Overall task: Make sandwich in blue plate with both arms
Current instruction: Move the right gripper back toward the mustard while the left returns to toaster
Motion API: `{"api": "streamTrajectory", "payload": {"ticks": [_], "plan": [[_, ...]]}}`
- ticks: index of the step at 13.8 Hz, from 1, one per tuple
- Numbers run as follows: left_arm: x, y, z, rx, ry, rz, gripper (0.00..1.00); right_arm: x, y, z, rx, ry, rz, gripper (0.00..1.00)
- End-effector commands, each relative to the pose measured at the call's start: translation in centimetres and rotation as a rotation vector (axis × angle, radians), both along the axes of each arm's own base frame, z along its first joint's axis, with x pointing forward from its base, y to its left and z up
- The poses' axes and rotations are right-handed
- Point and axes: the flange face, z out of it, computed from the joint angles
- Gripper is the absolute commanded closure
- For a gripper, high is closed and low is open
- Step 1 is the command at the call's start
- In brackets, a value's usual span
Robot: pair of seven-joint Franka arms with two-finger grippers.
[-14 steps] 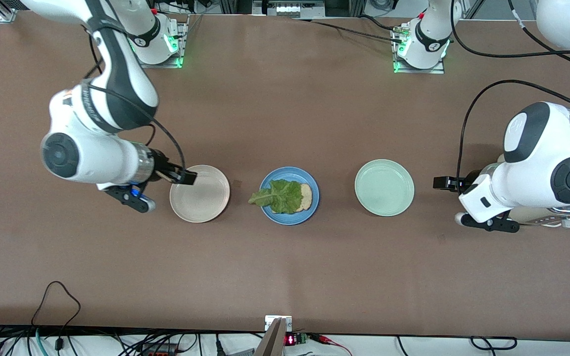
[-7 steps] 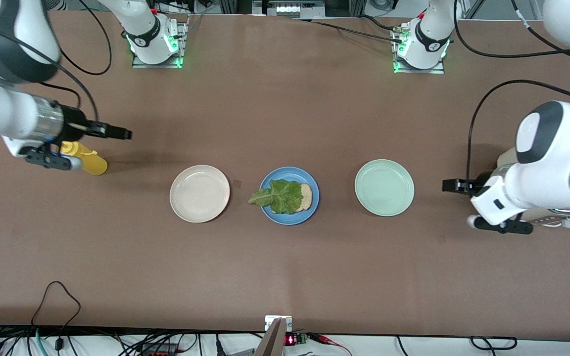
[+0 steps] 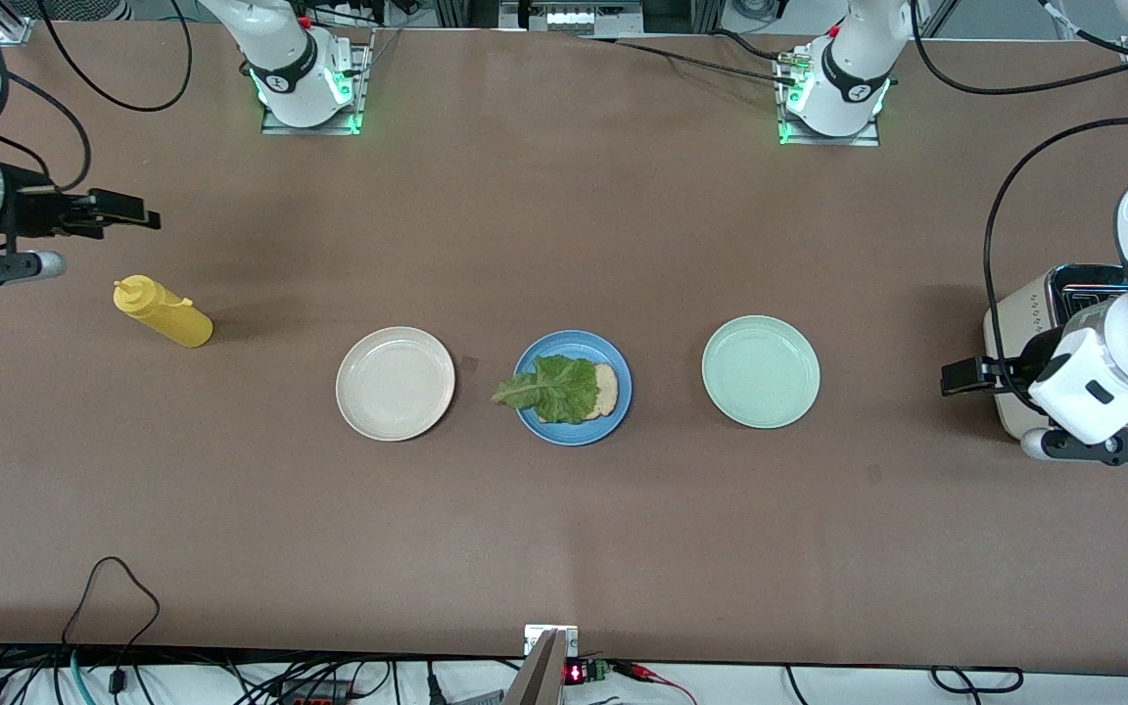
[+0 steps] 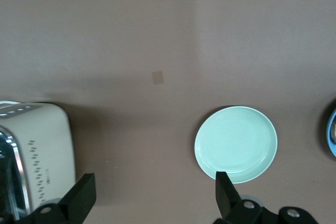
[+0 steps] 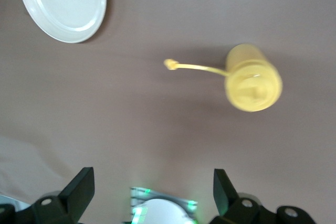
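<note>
Three plates on the table (image 3: 564, 548): beige plate (image 3: 395, 383), blue plate (image 3: 574, 388) holding one bread slice (image 3: 606, 389) and one lettuce leaf (image 3: 552, 389), mint plate (image 3: 760, 371). One yellow bottle (image 3: 164, 312) and the right gripper (image 3: 128, 213), fingers spread, near the right arm's edge; one toaster (image 3: 1044, 323) and the left gripper (image 3: 961, 376), also spread and empty, near the left arm's edge.

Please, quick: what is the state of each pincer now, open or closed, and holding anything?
Left pincer: open, holding nothing, by the toaster.
Right pincer: open, holding nothing, near the yellow bottle.

We see the right tool (image 3: 138, 213) pulled away from over the beige plate (image 3: 395, 383), uncovering the yellow bottle (image 3: 163, 312). The left tool (image 3: 956, 377) is drawn back, uncovering the toaster (image 3: 1039, 311).
</note>
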Motion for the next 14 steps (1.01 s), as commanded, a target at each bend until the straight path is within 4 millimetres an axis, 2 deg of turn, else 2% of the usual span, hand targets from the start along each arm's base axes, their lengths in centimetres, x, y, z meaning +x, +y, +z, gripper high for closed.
{"api": "streamTrajectory", "payload": {"ticks": [1,2,3,7,10,14], "plan": [[-1.6,1.2,3.3,-0.041,-0.024,0.065,0.0,-1.0,-3.2,-0.7,0.009,-0.078,0.141,0.0],[-2.3,2.7,3.7,-0.07,-0.021,0.083,0.0,-1.1,-4.4,-1.1,0.02,-0.113,0.199,0.0],[-3.2,3.3,4.3,-0.073,-0.027,0.056,0.0,-0.9,-5.4,-1.7,0.029,-0.144,0.257,0.0],[-6.1,4.2,5.5,-0.038,-0.027,0.051,0.0,-0.5,-10.0,-4.1,0.057,-0.234,0.42,0.0],[-7.1,4.3,5.6,-0.021,-0.023,0.049,0.0,-0.2,-13.3,-6.4,0.068,-0.311,0.553,0.0],[-7.2,4.6,5.1,-0.02,-0.064,0.055,0.0,-1.0,-16.7,-9.8,0.205,-0.439,0.656,0.0]]}}
